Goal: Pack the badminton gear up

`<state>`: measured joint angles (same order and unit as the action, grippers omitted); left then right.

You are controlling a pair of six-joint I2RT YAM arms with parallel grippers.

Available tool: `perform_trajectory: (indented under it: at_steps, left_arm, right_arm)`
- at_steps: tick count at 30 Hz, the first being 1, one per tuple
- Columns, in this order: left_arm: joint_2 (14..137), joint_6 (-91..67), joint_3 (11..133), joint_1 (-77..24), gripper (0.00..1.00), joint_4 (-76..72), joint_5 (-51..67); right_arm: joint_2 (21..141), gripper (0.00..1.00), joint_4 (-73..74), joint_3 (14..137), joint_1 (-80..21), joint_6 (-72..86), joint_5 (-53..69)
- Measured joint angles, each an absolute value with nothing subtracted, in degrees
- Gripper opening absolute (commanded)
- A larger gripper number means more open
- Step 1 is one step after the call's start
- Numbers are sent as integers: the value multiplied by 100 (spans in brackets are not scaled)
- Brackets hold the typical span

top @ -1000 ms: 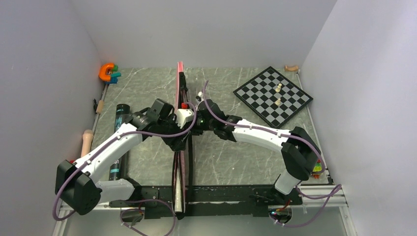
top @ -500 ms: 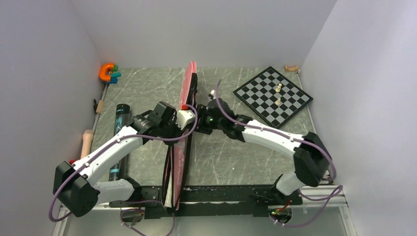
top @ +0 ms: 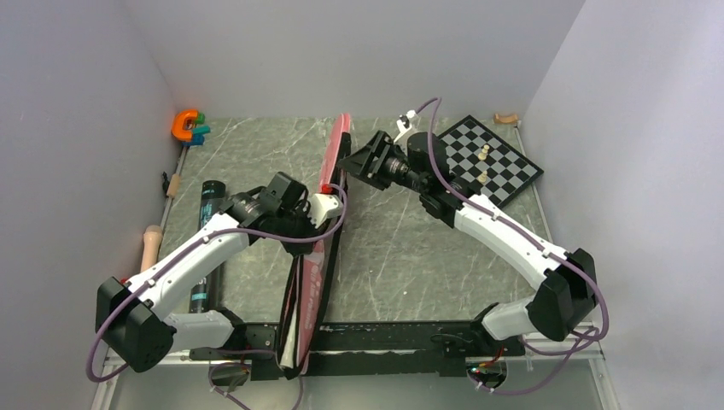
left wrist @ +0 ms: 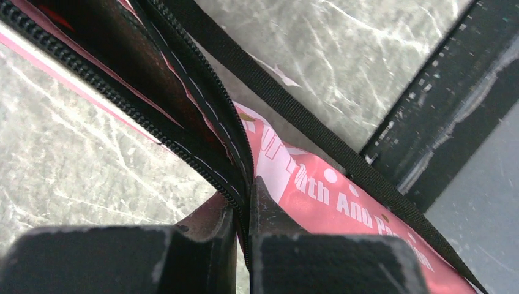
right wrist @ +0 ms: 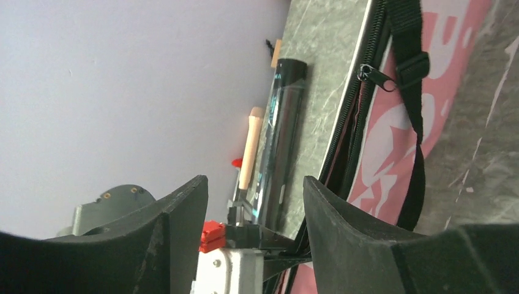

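Note:
The pink racket bag [top: 320,273] of the badminton gear stands on its long edge down the middle of the table, its far end leaning right. My left gripper [top: 324,215] is shut on the bag's black zipper edge [left wrist: 235,177]; the pink printed side [left wrist: 318,190] and black strap [left wrist: 294,110] lie just beyond. My right gripper [top: 347,162] hangs open above the bag's far end, touching nothing. Between its fingers [right wrist: 343,214] I see the bag [right wrist: 392,141], its zipper pull [right wrist: 376,75] and the long dark tube [right wrist: 281,135]. The tube [top: 205,248] lies at the table's left side.
A chessboard [top: 474,166] with pale pieces sits at the back right, close under the right arm. An orange C-shaped toy [top: 186,126] is in the back left corner. Wooden-handled pieces [top: 152,243] lie along the left edge, one more [top: 505,118] at the back right.
The left gripper closed on the bag's zipper edge. The right gripper opened, let the bag go and drew up and back to the right. The bag's far end tipped right.

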<state>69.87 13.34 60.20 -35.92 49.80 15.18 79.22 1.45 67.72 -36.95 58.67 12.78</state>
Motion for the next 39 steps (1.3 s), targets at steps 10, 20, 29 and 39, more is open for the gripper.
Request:
perform_trajectory:
  at_steps: [10, 20, 29, 39]
  left_arm:
    - [6978, 2102, 6517, -3594, 0, 5972, 2425]
    - [7089, 2320, 6563, -3610, 0, 6104, 2593]
    - [7111, 2305, 6563, -3610, 0, 6062, 2580]
    - [7111, 2305, 6576, -3610, 0, 6073, 2587]
  right_arm:
    - [8014, 62, 220, 6514, -3385, 5865, 1922]
    - [7411, 64, 443, 5798, -2915, 5850, 2379]
    - [6917, 65, 672, 5655, -2825, 5572, 2624]
    - [6742, 66, 642, 5502, -2707, 5339, 2869]
